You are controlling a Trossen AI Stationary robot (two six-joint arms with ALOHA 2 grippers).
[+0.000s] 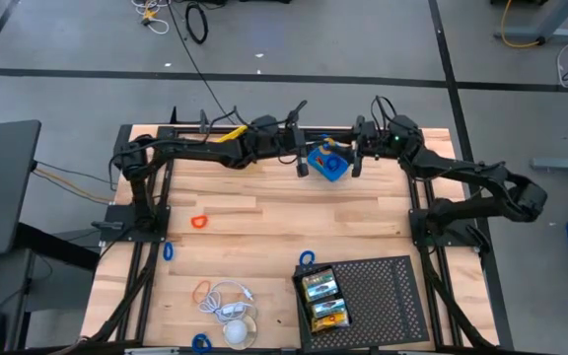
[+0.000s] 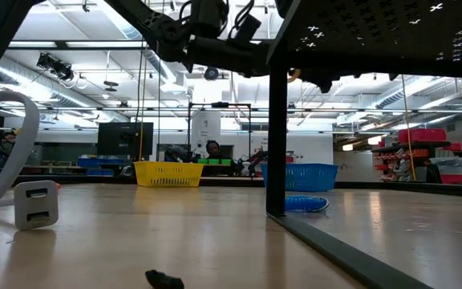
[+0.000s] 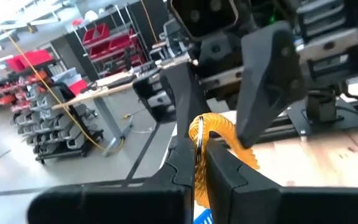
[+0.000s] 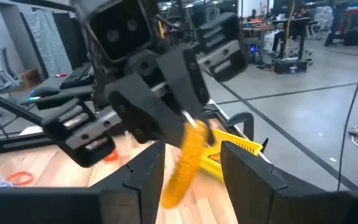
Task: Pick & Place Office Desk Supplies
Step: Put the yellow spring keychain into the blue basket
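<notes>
Your thing at this moment is a yellow-orange band (image 3: 199, 134), thin and looped, held up in the air at the far middle of the bench (image 1: 264, 212), above the blue basket (image 1: 329, 165). The left claw (image 3: 197, 163) is clenched on it, the band pinched edge-on between its two dark fingers. The right claw (image 4: 191, 163) faces it from the other side with its fingers spread to either side of the band's hanging end; you cannot tell from the wrist views whether they touch it.

Elsewhere on the light wood bench you have a red loop (image 1: 199, 222) left of centre, blue loops (image 1: 307, 258) nearer you, an orange loop (image 1: 203, 290) by a white cable and puck (image 1: 235, 314), and two yellow-and-green crayon boxes (image 1: 322, 301) lying in the left part of the black perforated tray (image 1: 383, 296) at the near right.

The low view shows a yellow basket and the same blue basket at the far side of the bench, and beyond it a bright workshop with red shelving and a seated person far back.

In the high view the band is almost lost among the dark arms, and the tray fills the low view's upper right, hiding what lies in it.
</notes>
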